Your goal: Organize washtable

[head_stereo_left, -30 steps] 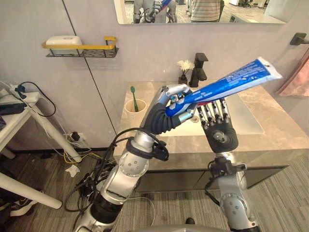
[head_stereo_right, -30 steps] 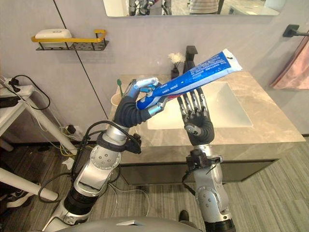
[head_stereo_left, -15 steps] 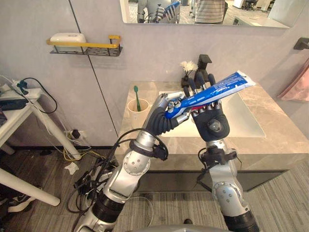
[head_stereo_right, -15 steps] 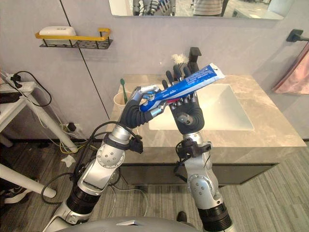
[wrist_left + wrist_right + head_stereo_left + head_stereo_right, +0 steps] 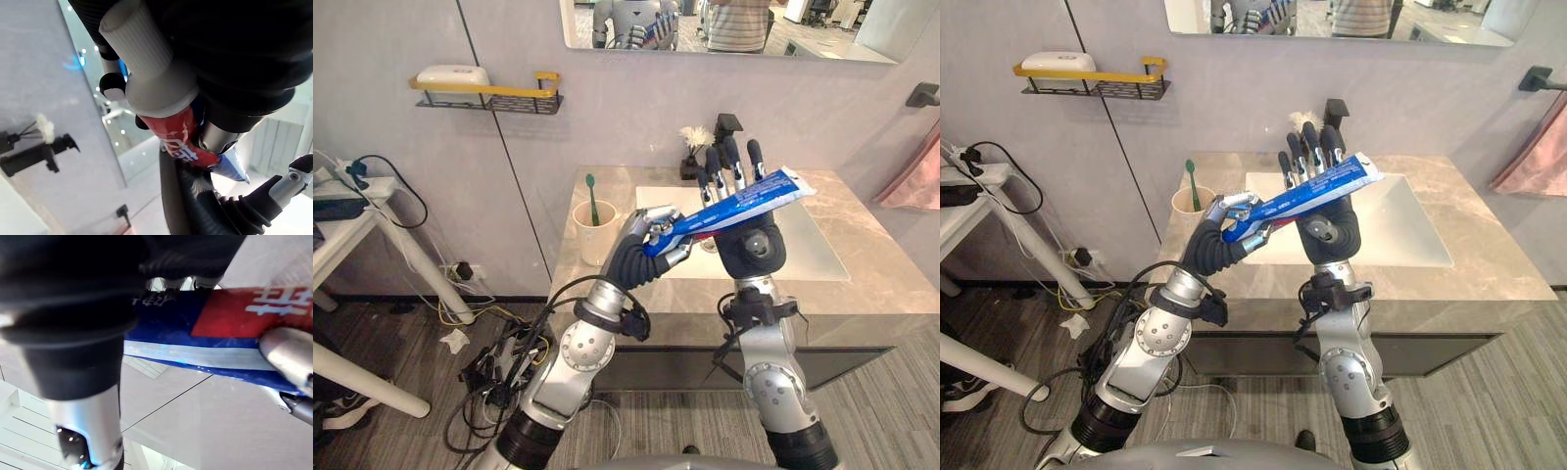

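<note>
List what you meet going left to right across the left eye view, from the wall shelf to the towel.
Wall shelf → cup with toothbrush → left robot hand gripping the toothpaste tube → right robot hand → pink towel.

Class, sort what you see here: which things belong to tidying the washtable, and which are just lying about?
Job: toothpaste tube, in the left hand; right hand open behind it; cup; toothbrush; washtable.
About: wall shelf, pink towel, side table.
</note>
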Robot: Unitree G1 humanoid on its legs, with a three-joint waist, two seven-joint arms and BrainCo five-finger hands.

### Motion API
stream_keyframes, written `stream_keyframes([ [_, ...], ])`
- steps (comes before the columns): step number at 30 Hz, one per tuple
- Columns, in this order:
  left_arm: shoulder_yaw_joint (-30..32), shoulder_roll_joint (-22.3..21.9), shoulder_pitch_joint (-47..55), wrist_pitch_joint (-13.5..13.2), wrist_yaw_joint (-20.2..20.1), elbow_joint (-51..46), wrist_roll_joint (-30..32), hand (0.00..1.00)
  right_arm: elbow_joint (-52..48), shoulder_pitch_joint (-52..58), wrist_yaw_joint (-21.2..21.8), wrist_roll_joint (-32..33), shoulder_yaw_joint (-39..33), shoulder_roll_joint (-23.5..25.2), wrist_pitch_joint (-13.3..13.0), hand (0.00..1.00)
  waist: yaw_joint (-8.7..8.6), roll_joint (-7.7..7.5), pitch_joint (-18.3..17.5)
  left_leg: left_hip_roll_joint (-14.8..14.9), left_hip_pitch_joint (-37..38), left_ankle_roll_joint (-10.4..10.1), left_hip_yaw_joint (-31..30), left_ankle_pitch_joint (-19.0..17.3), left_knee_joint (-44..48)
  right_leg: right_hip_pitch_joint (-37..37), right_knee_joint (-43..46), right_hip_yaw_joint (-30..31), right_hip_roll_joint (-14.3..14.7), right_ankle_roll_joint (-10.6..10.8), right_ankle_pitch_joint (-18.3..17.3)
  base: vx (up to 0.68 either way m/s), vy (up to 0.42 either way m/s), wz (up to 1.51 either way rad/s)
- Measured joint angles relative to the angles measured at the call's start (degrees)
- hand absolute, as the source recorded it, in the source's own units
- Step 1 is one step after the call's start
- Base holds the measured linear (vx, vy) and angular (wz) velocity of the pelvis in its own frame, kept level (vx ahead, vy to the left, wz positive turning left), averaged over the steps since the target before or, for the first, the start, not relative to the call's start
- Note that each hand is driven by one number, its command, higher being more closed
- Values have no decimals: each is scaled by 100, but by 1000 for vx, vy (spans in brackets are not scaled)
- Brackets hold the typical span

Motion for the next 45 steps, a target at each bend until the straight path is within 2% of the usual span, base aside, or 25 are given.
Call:
stream_keyframes([
  [11,-251,2,28,-27,-12,-1,-38,100,-27,-97,-16,-3,-45,46,-146,100,4,0,0,0,-1,0,-1,0,0,0,0,2,-1,0,0,0,0,0],
  [19,-335,4,53,2,-11,1,-69,100,-75,-114,-15,-1,-35,63,-156,100,3,0,0,0,-2,0,0,0,0,-3,0,2,0,0,0,0,0,0],
  [20,-336,4,53,4,-11,1,-69,0,-75,-114,-15,-1,-37,63,-161,100,2,0,0,0,-2,0,0,0,0,-3,0,2,-1,0,0,0,0,0],
  [34,-183,1,75,12,109,-77,-62,0,-70,-95,-91,-66,-42,62,-215,100,1,3,-2,-2,-2,-1,-5,4,4,1,0,-3,-4,0,0,0,0,0],
  [39,598,-42,476,-129,576,-977,-60,0,-28,61,-243,-232,-362,59,-224,100,12,5,-1,-3,-2,-1,-11,4,-3,5,1,-9,-6,-3,-2,0,0,0],
  [45,1483,-38,1167,-193,814,-1471,-3,0,-28,98,-258,-235,-697,54,-250,100,24,10,2,-9,-1,-1,-105,22,-57,45,0,-128,-26,2,-36,-3,-3,8],
])
